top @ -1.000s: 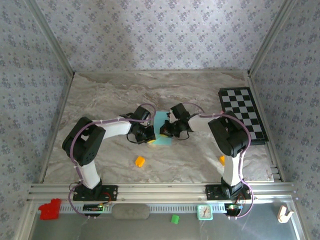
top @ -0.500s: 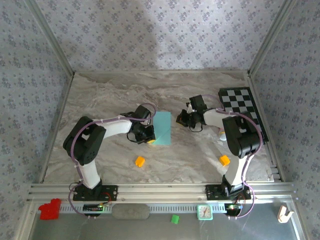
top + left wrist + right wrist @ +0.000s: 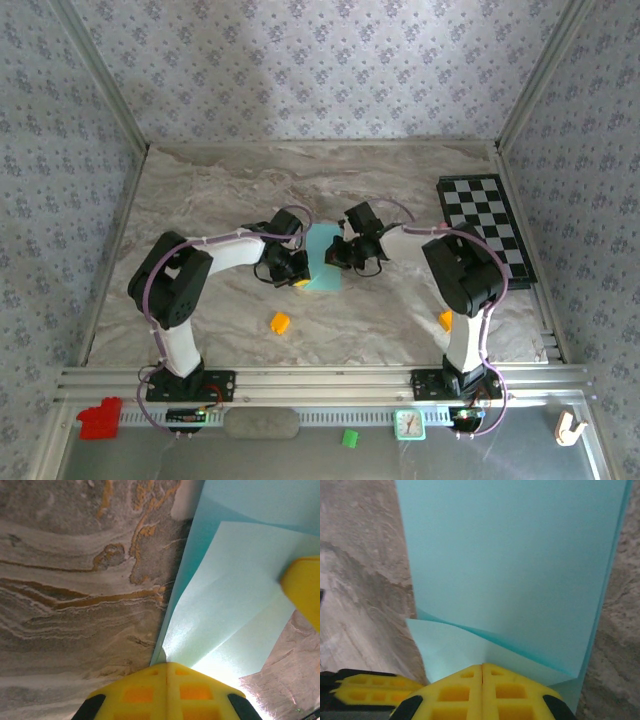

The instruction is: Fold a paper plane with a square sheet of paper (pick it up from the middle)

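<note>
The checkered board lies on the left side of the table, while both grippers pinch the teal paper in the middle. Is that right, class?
No. The top external view shows the checkered board on the right side of the table. Only the left gripper pinches the teal paper; the right gripper just presses on it.

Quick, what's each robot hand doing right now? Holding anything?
Left gripper: fingers closed, pinching the teal paper sheet.
Right gripper: fingers closed, holding nothing, just pressing on the same sheet.

From above, the left gripper (image 3: 298, 274) and right gripper (image 3: 336, 258) hide the side edges of the square sheet of paper (image 3: 320, 250) from you; both wrist views crop its far end.
</note>
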